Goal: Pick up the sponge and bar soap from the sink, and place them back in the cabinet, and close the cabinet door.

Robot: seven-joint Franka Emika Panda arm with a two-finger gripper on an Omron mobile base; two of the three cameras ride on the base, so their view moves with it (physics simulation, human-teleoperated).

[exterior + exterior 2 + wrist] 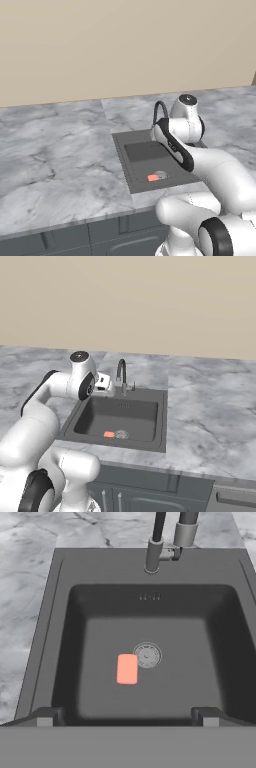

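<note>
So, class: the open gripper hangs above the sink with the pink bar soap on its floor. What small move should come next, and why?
Probably lower straight toward the bar soap. It lies flat on the sink floor beside the drain, and the gripper is open, high above it, holding nothing.

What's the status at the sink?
Gripper open, above sink. Soap flat on basin floor beside drain. Faucet at back edge, nothing over the soap.
</note>
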